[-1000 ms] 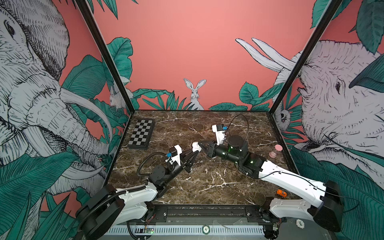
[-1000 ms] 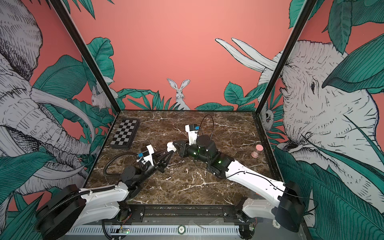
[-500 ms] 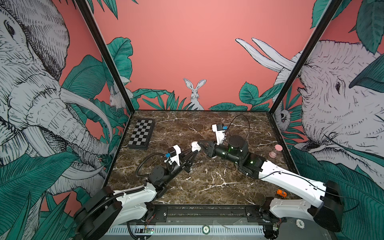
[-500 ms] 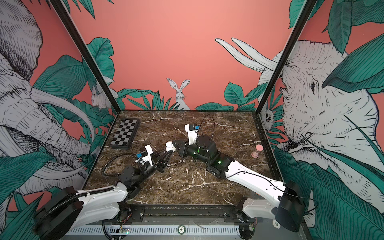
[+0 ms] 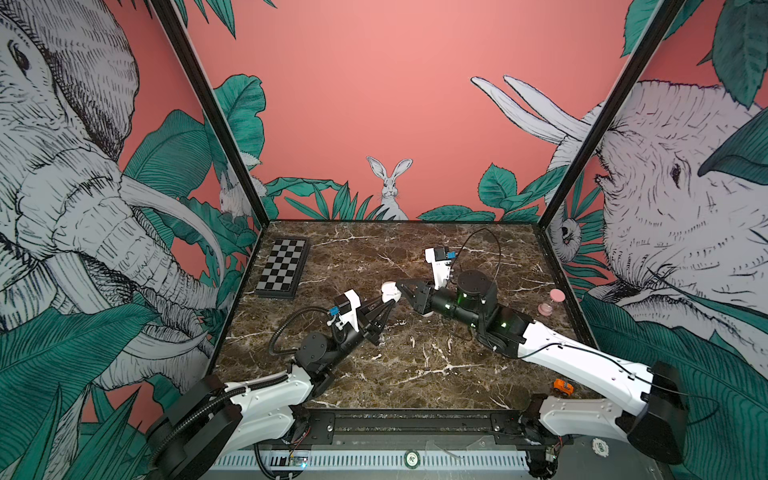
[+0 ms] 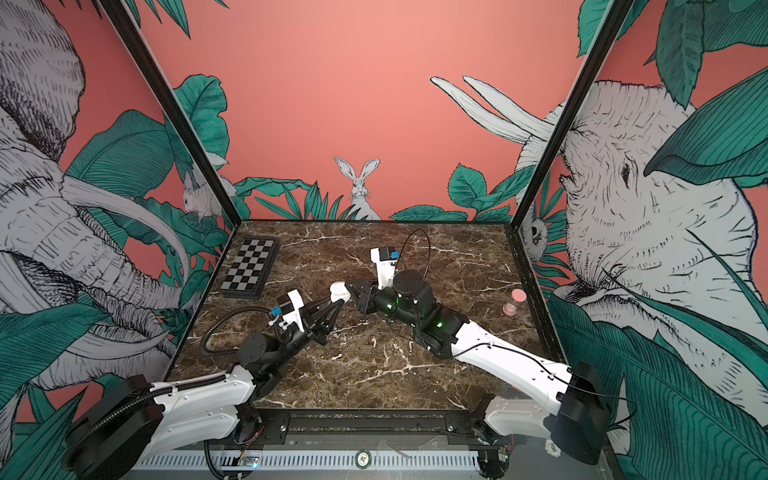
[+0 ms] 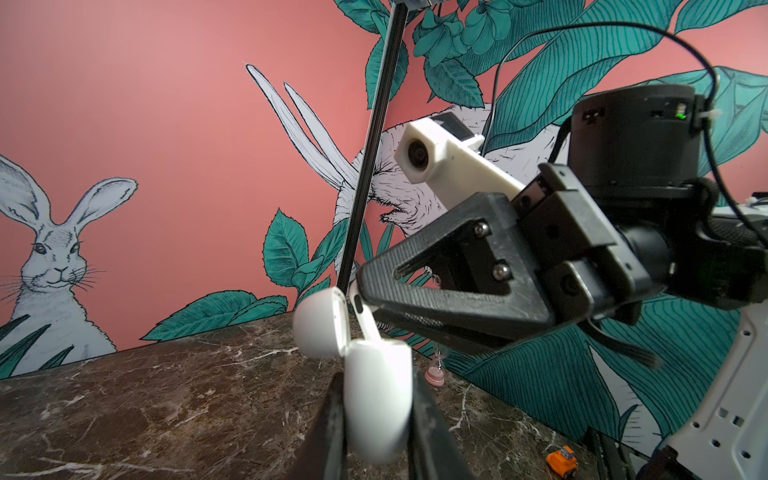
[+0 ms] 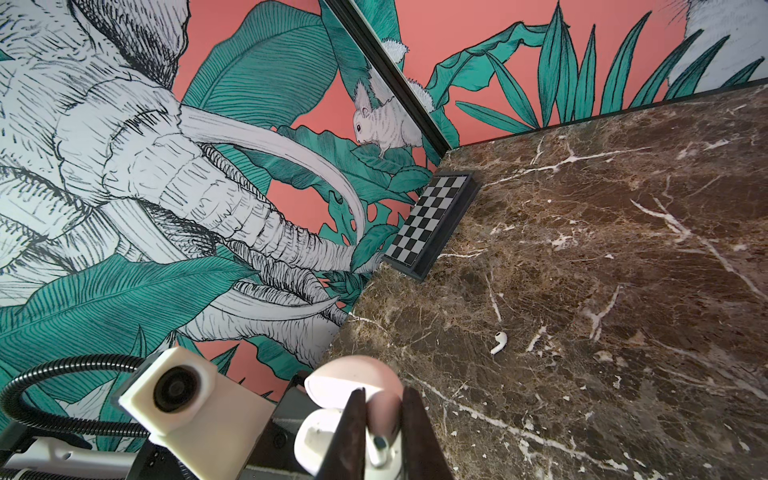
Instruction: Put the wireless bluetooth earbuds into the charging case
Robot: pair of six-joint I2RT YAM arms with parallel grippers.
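Above the middle of the marble table, my left gripper [image 7: 376, 390] is shut on the white charging case [image 7: 374, 419], whose lid [image 7: 318, 328] stands open. Both top views show the case [image 5: 390, 292] [image 6: 340, 291] where the two arms meet. My right gripper [image 8: 384, 411] is shut on one of the wireless bluetooth earbuds [image 8: 380, 442]. It holds that earbud at the case's open mouth [image 8: 316, 440], and the stem [image 7: 365, 322] reaches into the case. Another earbud [image 8: 498, 343] lies loose on the marble.
A folded chessboard [image 5: 282, 268] lies at the back left by the wall. A small pink hourglass-shaped item [image 5: 550, 301] stands near the right wall. An orange toy car [image 5: 563, 387] sits at the front right beside my right arm.
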